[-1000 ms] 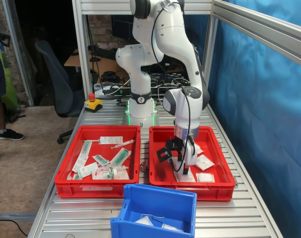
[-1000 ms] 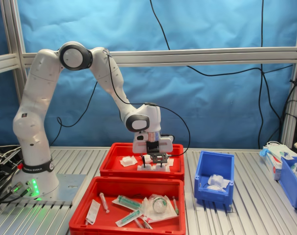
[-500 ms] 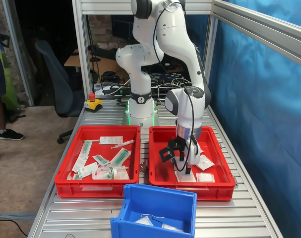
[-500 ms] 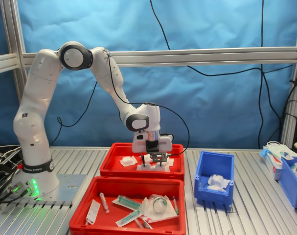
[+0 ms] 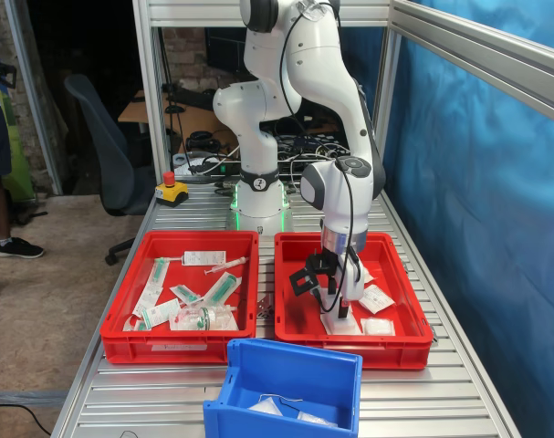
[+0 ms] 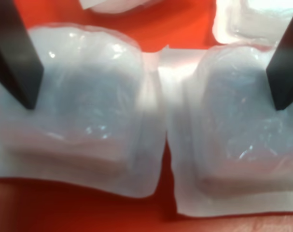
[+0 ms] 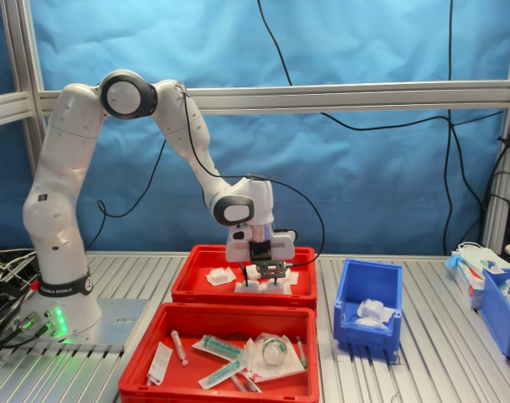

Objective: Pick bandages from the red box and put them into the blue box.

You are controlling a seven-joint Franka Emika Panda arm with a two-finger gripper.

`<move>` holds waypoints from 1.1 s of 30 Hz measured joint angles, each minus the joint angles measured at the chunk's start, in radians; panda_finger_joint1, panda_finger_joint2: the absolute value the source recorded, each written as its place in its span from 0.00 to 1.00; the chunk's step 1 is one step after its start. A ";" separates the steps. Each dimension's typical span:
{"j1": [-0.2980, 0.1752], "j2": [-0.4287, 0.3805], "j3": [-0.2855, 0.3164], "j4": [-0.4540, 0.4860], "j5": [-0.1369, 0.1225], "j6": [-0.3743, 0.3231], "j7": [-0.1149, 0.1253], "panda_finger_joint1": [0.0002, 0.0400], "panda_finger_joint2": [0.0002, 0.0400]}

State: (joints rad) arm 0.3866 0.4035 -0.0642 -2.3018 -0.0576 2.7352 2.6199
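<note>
The red box (image 5: pixel 350 351) (image 7: pixel 238 298) holds several bandages. Two bandages lie side by side in the wrist view, one (image 6: pixel 83 101) beside the other (image 6: pixel 233 121). My gripper (image 5: pixel 335 308) (image 7: pixel 265 284) (image 6: pixel 151 87) hangs low inside the red box, open. One dark finger (image 6: pixel 13 53) stands over the first pad's outer edge, the other finger (image 6: pixel 286 67) over the second pad's. More bandages (image 5: pixel 377 298) (image 7: pixel 219 275) lie loose around it. The blue box (image 5: pixel 286 365) (image 7: pixel 370 277) stands apart from the red box with white pads (image 7: pixel 370 312) inside.
A second red crate (image 5: pixel 181 347) (image 7: pixel 221 382) with syringes and long packets sits beside the red box. A yellow stop button (image 5: pixel 171 190) stands behind it. Another blue bin (image 7: pixel 502 311) and a white carton (image 7: pixel 477 269) are at the second exterior view's right. Aluminium posts frame the table.
The wrist has shifted slightly sideways over the red box and stayed low. The fingers remain open and nothing has been taken hold of.
</note>
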 joint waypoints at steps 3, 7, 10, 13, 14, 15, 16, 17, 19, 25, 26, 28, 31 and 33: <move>0.000 -0.009 -0.004 -0.012 0.000 0.004 0.000 1.00 1.00; 0.000 -0.019 -0.010 -0.028 0.000 0.010 0.000 1.00 1.00; 0.000 -0.025 -0.016 -0.040 0.000 0.012 0.000 1.00 1.00; 0.000 -0.025 -0.018 -0.042 0.000 0.013 0.000 1.00 1.00; 0.000 -0.026 -0.018 -0.043 0.000 0.013 0.000 1.00 1.00; 0.000 -0.026 -0.018 -0.043 0.000 0.014 0.000 1.00 1.00; 0.000 -0.026 -0.018 -0.044 0.000 0.016 0.000 1.00 1.00; 0.000 -0.026 -0.018 -0.045 0.000 0.022 0.000 1.00 1.00; 0.000 -0.027 -0.019 -0.047 0.000 0.033 0.000 1.00 1.00; 0.000 -0.036 -0.022 -0.059 0.000 0.056 0.000 1.00 1.00; 0.000 -0.038 -0.023 -0.061 0.000 0.059 0.000 1.00 1.00; 0.000 -0.045 -0.024 -0.069 0.000 0.065 0.000 1.00 1.00; 0.000 -0.055 -0.025 -0.082 0.000 0.071 0.000 1.00 1.00; 0.000 -0.061 -0.026 -0.090 0.000 0.072 0.000 1.00 1.00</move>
State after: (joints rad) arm 0.3867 0.3423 -0.0900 -2.3918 -0.0576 2.8075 2.6199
